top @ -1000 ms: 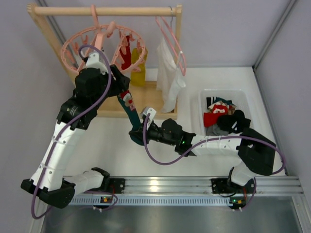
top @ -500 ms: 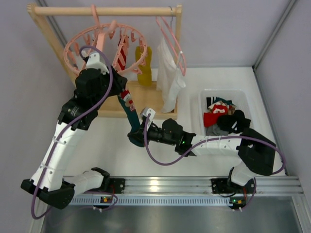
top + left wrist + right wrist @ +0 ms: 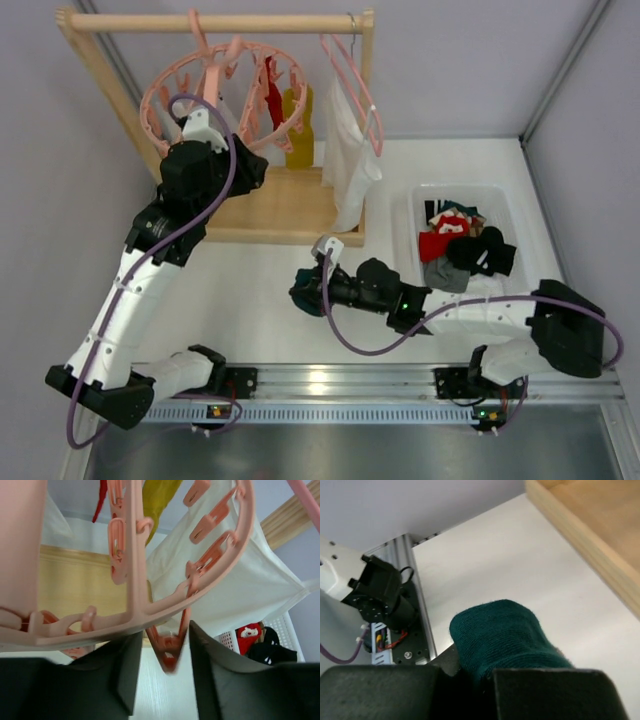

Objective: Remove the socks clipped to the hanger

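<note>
Holding the dark teal knitted sock (image 3: 505, 630) bunched between the closed fingers of my right gripper (image 3: 303, 294), I have it low over the white table (image 3: 240, 300), just on the near side of the wooden rack's base (image 3: 290, 205). A second ago this sock was stretched taut from a peg on the big round pink plastic drying ring (image 3: 134, 595) down to my fingers. Now it has slipped free, nothing joins it to the ring, and the ring has swung back up toward the rail.

My left gripper (image 3: 164, 666) is up under the ring, fingers apart, with one pink clip peg (image 3: 167, 652) hanging between them; whether they touch it I cannot tell.

So this sock is off, I judge, and only needs carrying right to the white plastic bin (image 3: 462, 190), where other socks lie. A red sock (image 3: 272, 100) and a mustard yellow sock (image 3: 297, 125) hang clipped at the ring's right side, so the work is not finished.
</note>
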You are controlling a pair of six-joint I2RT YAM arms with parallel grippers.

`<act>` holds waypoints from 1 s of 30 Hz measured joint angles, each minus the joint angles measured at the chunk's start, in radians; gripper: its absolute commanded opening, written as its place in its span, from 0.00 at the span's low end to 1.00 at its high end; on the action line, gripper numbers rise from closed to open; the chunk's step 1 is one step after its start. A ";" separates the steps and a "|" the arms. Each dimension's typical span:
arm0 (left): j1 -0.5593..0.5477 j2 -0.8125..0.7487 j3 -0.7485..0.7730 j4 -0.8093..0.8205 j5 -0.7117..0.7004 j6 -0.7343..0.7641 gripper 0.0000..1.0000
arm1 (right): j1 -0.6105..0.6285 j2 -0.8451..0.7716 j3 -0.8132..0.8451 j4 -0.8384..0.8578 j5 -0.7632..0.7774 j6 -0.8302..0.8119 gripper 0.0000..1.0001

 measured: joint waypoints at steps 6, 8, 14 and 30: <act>0.000 -0.018 -0.064 0.000 0.055 -0.014 0.80 | -0.004 -0.272 0.001 -0.303 0.285 0.025 0.00; 0.000 -0.038 -0.094 0.001 0.084 -0.014 0.98 | -0.026 -0.336 0.015 -0.425 0.371 0.047 0.00; -0.001 -0.229 -0.275 -0.009 0.195 -0.010 0.98 | -0.247 -0.493 0.024 -0.743 0.493 0.094 0.00; -0.001 -0.636 -0.461 -0.217 -0.083 0.107 0.98 | -0.952 -0.107 0.317 -0.919 0.262 -0.003 0.82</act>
